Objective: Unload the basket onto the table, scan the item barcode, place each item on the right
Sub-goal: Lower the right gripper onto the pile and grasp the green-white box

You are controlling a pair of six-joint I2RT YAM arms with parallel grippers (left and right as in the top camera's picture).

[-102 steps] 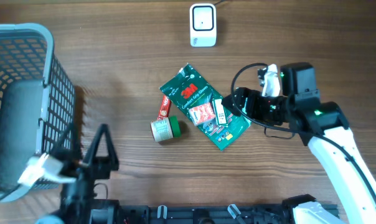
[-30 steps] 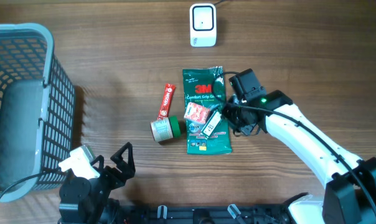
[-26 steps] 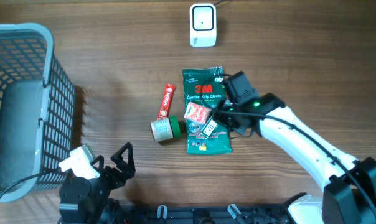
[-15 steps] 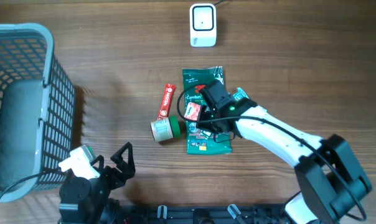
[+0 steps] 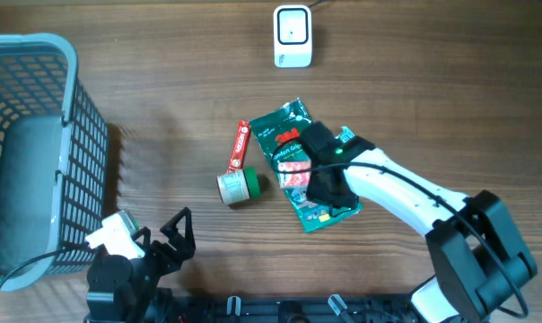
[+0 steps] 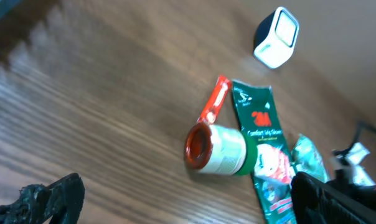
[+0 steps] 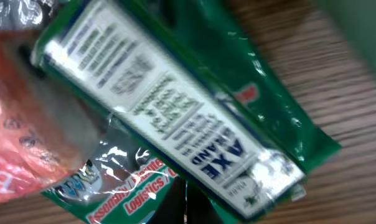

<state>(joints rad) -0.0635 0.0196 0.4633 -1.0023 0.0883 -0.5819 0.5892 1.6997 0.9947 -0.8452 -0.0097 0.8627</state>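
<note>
White right arm (image 5: 406,190), black end effector (image 5: 323,184), green light.

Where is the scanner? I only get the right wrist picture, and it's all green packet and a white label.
Observer: The white scanner stands near the far edge of the table, beyond the green packet and apart from it.
Operator: Is anything else lying near the packet?
Observer: Yes, a white-and-green bottle and a red tube lie beside it, on the side toward the basket.
Operator: What's the other arm doing?
Observer: The left gripper hangs open at the near edge, with nothing between its fingers.
</note>
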